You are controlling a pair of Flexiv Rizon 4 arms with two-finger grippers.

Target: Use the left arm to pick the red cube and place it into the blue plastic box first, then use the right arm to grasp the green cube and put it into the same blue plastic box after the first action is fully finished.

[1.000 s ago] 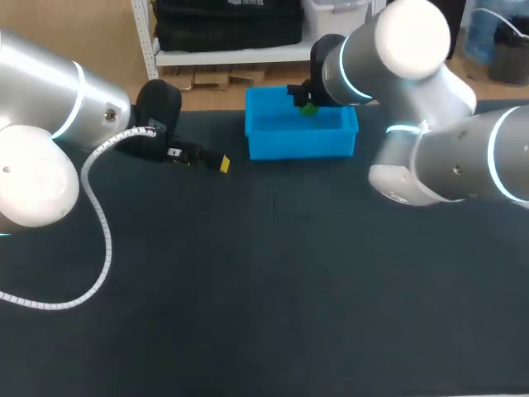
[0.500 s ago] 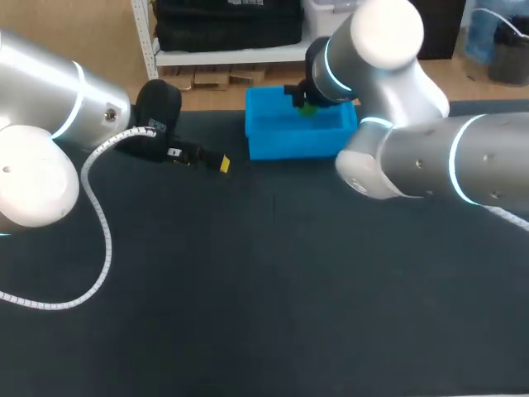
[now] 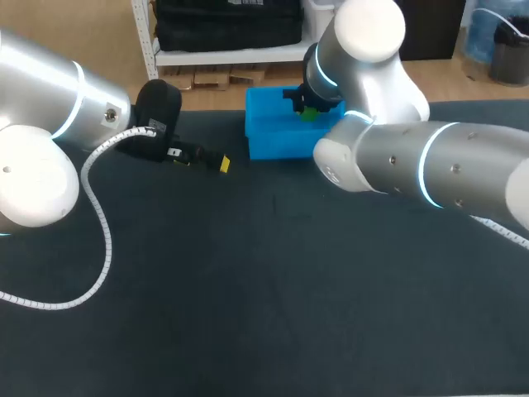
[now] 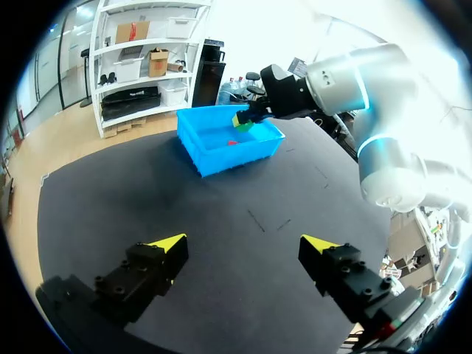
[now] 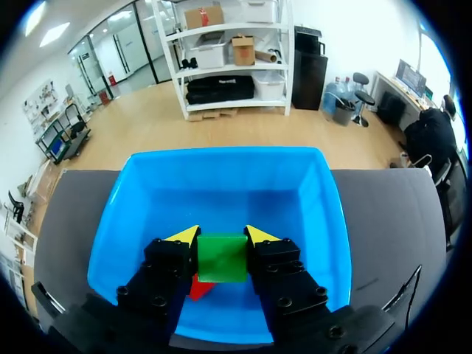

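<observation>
The blue box (image 5: 221, 181) has the right gripper (image 5: 221, 236) above its middle and the left gripper (image 4: 242, 245) outside it, off to one side, fingers spread on nothing. The right gripper's fingers pinch the green cube (image 5: 222, 258) from both sides, with the red cube (image 5: 198, 289) on the box floor just beneath. The release probably goes best low and well inside the box walls, with the fingers opening fully before rising straight out of the box.

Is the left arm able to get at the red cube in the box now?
Probably not: the jaws of the right arm, shut on the green cube, hang over the red cube inside the blue box, blocking the way down.
</observation>
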